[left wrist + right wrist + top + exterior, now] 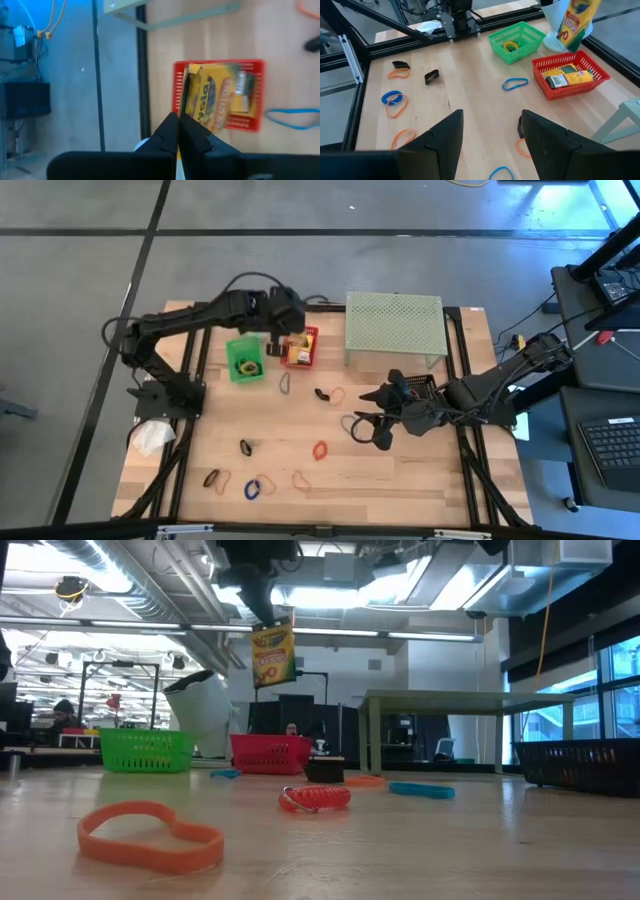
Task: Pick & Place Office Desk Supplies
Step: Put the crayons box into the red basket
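My left gripper (285, 328) is shut on a yellow-and-green crayon box (272, 650) that hangs over the red basket (301, 350). A second crayon box (567, 77) lies flat in that basket. The green basket (245, 360) beside it has a yellow-green loop (510, 46) in it. Several rubber bands lie flat on the wood: blue (283, 382), red (320, 449), black (246, 446), orange (150, 835). My right gripper (366, 412) hovers open over the table's right half, with nothing between its fingers (445, 140). My left gripper pinches the crayon box by its upper end (268, 626) between its two shut fingers (172, 132). The fingers come from above, slanting down. The box hangs below them, slightly tilted, clear of the red basket underneath.
A pale green perforated shelf (393, 323) stands at the far right of the table, next to the red basket. More bands lie along the near edge: blue (252, 488), orange (300, 478), black with orange (215, 478). A black basket (580, 762) stands at the right edge.
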Robot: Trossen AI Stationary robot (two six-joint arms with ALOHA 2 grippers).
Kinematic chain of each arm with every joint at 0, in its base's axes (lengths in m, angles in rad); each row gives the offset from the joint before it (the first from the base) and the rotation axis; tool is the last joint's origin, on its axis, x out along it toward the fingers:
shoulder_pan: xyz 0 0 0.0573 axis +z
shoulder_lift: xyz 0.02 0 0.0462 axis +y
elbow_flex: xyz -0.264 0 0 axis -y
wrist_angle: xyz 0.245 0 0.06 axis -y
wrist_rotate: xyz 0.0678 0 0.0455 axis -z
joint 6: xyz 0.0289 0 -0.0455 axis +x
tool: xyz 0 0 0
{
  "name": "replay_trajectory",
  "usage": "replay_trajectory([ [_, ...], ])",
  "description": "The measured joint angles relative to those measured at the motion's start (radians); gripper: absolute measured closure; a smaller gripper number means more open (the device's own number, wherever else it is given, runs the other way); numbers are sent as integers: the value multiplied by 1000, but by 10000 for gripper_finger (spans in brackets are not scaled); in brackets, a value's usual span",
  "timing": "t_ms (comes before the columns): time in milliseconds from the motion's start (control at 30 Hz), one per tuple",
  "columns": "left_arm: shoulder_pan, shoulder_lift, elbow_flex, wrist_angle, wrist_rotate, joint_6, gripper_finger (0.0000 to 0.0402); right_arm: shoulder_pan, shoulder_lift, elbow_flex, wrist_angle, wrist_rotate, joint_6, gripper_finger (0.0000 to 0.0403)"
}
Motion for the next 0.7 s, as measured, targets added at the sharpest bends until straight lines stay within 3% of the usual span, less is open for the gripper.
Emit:
replay_trajectory([
  [367,134,0,0,65,60,26,400,0,0,0,0,-3,-1,199],
  [700,170,1,0,124,112,6,400,0,0,0,0,-3,11,199],
])
